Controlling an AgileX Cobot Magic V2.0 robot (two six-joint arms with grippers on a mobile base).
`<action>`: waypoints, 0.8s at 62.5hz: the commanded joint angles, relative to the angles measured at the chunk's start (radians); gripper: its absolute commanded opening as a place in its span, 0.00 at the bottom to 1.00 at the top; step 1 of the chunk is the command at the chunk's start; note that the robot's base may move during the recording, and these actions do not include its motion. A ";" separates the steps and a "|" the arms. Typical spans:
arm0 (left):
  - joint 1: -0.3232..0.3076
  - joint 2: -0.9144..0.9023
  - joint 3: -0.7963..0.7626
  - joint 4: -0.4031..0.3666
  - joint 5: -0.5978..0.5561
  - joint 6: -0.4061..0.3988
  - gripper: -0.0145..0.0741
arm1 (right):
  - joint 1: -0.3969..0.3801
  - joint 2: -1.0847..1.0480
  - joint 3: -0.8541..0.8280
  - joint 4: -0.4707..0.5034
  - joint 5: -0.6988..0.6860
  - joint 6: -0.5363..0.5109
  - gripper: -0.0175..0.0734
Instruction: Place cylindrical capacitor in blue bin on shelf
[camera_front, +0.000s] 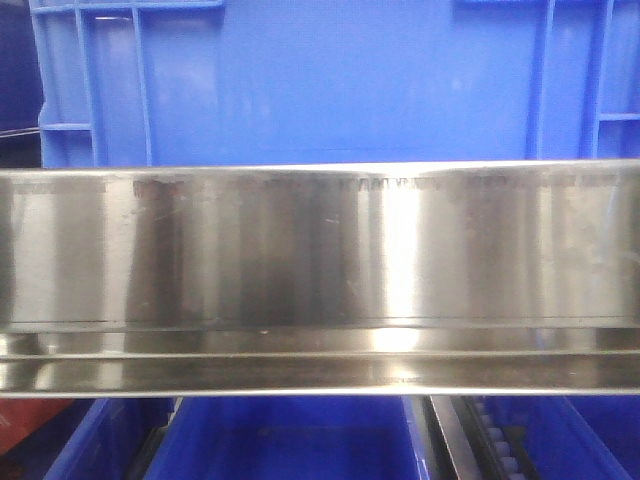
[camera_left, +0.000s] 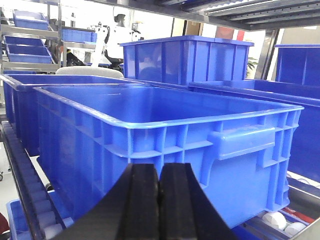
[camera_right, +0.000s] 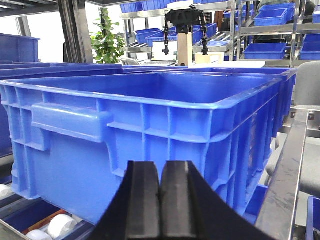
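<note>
The left black two-finger gripper (camera_left: 159, 200) is showing its jaws pressed together with nothing between them, and the right black gripper (camera_right: 160, 200) likewise. A large blue ribbed plastic bin (camera_left: 165, 145) is sitting at twelve o'clock from each. The brushed stainless steel shelf rail (camera_front: 320, 270) is filling the front view. No orange capacitor or legible writing is showing.

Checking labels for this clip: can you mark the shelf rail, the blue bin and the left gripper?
shelf (camera_front: 320, 245), exterior front view, middle of the steel front rail.
blue bin (camera_left: 150, 165), left wrist view, near side wall.
left gripper (camera_left: 159, 187), left wrist view, tips of the shut jaws.
</note>
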 joint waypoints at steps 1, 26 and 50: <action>-0.007 -0.005 0.002 -0.005 -0.026 0.000 0.04 | 0.002 -0.005 0.002 -0.021 -0.031 -0.008 0.01; -0.007 -0.005 0.002 -0.005 -0.026 0.000 0.04 | -0.278 -0.075 0.234 -0.053 -0.176 -0.008 0.01; -0.007 -0.005 0.002 -0.005 -0.026 0.000 0.04 | -0.443 -0.228 0.352 -0.055 -0.191 -0.008 0.01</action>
